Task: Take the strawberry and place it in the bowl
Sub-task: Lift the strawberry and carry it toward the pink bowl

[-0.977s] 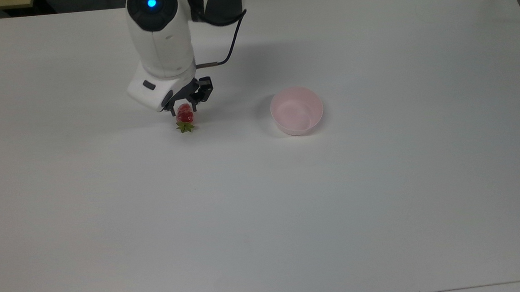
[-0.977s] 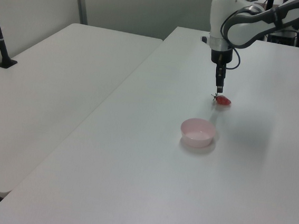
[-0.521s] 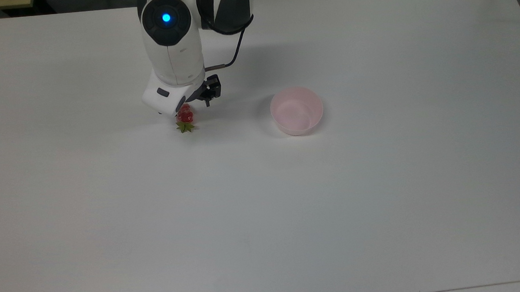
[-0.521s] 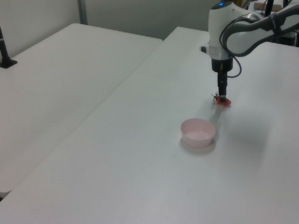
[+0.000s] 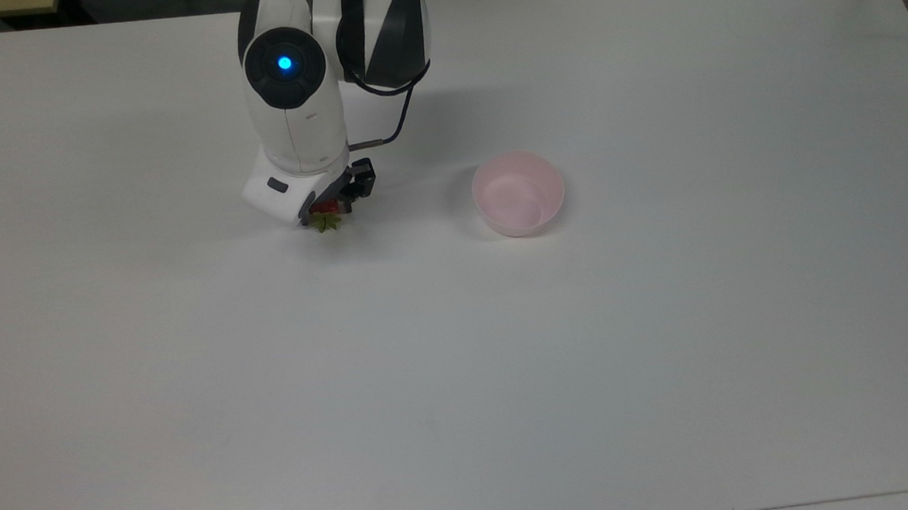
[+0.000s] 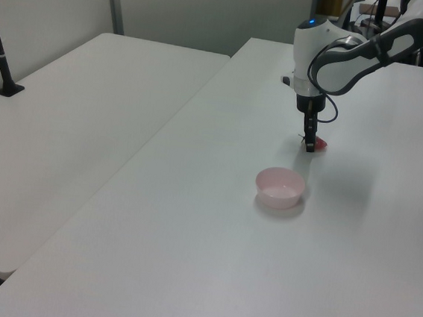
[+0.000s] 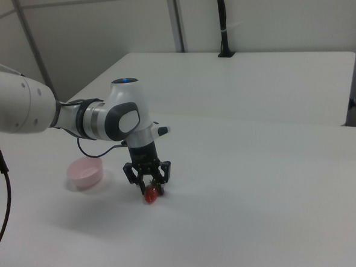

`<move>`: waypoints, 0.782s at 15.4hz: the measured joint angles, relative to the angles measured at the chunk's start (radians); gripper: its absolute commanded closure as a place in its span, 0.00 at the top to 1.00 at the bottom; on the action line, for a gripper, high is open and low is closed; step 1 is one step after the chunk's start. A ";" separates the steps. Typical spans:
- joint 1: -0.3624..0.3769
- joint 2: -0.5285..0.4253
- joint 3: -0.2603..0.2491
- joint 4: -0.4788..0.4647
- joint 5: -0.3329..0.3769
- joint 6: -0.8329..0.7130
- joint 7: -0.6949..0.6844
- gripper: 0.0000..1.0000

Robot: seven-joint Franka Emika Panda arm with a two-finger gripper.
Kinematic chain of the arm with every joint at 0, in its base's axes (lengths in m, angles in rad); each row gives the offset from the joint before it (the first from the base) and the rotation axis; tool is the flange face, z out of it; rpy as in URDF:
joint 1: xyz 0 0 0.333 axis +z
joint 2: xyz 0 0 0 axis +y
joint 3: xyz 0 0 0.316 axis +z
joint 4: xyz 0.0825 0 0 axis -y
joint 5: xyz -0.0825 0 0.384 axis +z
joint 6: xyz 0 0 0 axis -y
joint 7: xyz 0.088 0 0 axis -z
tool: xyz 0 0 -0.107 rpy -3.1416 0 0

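Strawberry (image 7: 151, 195) lay on the white surface (image 5: 508, 362), green cap toward the top view's bottom edge; the claw (image 7: 149, 185) stood low over it, fingers (image 7: 132, 175) spread to either side, grip not discernible; the pink bowl (image 5: 518, 193) sat well apart, toward the top view's right.

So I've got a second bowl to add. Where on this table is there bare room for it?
The whole near half of the table in the top view is bare, as is everything on the top view's right of the bowl. It is crowded only around the tool and the strawberry.
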 measured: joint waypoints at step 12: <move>0.001 -0.022 -0.005 0.025 0.000 -0.003 0.000 0.24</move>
